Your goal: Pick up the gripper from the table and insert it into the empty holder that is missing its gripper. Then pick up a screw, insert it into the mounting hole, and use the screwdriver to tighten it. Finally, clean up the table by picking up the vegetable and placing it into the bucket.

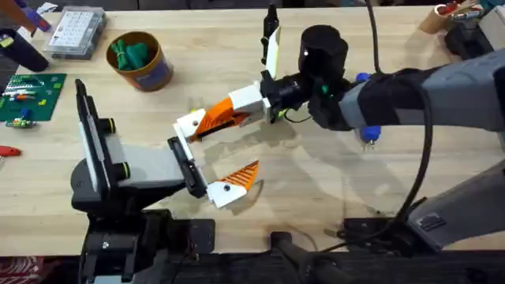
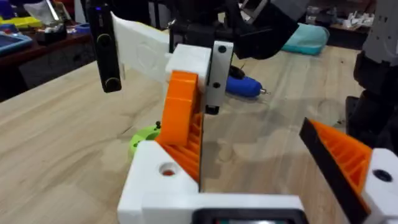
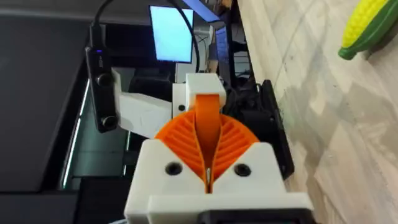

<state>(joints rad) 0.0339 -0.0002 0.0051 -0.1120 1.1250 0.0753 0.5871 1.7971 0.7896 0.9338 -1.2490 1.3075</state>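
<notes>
Inventory on the table (image 1: 331,205): one gripper (image 1: 207,120), one holder (image 1: 186,164), one fixed finger (image 1: 234,184), one vegetable (image 2: 143,139), one bucket (image 1: 155,77).

1. The gripper is a white block base with a screw hole and an orange ribbed wedge tip. Its base sits at the far end of the holder; I cannot tell whether it is seated in a slot.
2. My right hand (image 1: 239,109) is clamped on the gripper's orange tip, arm reaching across the middle.
3. My left hand (image 1: 233,146) stands spread wide, gripping nothing, with the fixed finger at the near end of the holder.
4. The bucket stands well apart at the far left, with dark green pieces inside.

View differences: the left wrist view shows the lime-green screw stand just beside the gripper's base, and a blue screwdriver (image 2: 244,87) lying farther back. The right wrist view shows the orange wedge pinched between my pads (image 3: 177,140). The overhead view shows the bucket.
</notes>
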